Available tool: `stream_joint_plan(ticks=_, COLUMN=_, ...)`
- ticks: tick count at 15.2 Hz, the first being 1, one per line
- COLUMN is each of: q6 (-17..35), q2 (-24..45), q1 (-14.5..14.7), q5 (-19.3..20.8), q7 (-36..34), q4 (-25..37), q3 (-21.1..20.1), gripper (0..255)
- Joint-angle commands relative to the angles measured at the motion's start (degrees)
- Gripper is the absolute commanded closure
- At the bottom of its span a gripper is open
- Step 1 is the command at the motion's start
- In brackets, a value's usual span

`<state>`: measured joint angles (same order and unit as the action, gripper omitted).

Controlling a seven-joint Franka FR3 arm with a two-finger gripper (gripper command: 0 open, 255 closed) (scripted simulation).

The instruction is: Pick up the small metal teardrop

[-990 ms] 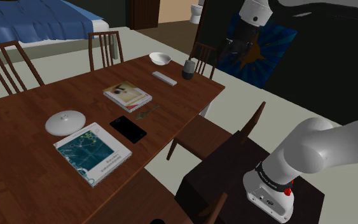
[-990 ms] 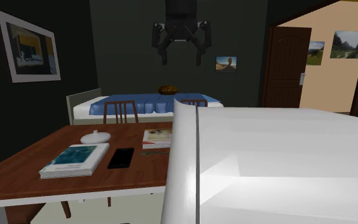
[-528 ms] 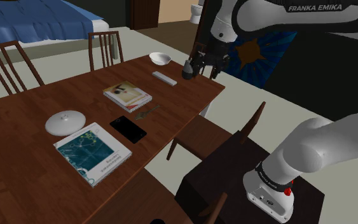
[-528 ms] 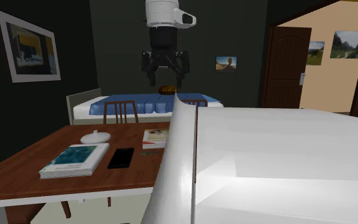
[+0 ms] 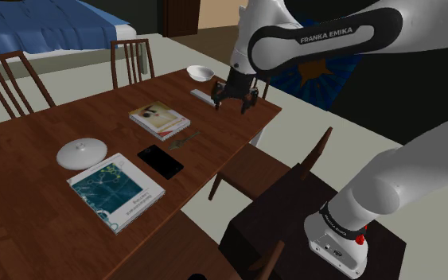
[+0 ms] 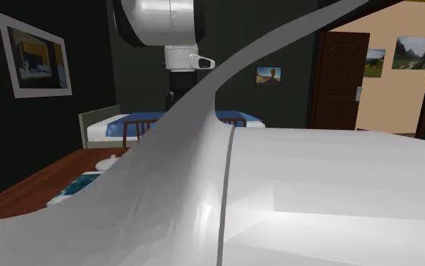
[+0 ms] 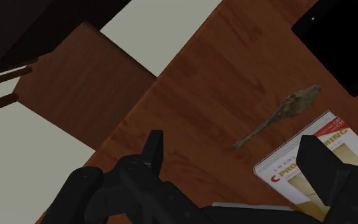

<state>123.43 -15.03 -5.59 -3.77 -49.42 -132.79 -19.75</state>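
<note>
Shoulder view: the white arm has swung way down in the last second. Its black two-finger gripper now hangs over the far end of the brown wooden table, fingers spread apart, holding nothing. The small brownish-green teardrop with a thin tail lies between the magazine and the flat black phone, so I'd say the approach has only started. The arm reads "FRANKA EMIKA", and the magazine has red "PRO…", with the next letters hidden by the gripper.

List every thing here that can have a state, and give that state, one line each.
gripper: open, empty
teardrop: lying flat, not held
phone: lying flat, screen dark
teal book: closed
bowl: upright
</note>
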Motion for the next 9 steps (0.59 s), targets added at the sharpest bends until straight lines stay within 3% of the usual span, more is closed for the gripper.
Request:
stream_joint_plan(ticks=1, q6=2.48, q2=4.53, q1=-0.67, q5=1.33, q7=-5.58, q4=1.56, q3=-1.65, gripper=0)
stream_joint_plan(ticks=9, q6=8.95, q2=23.94, q1=-0.58, q5=10.35, q7=-26.92, q4=11.44, q3=-3.24, gripper=0)
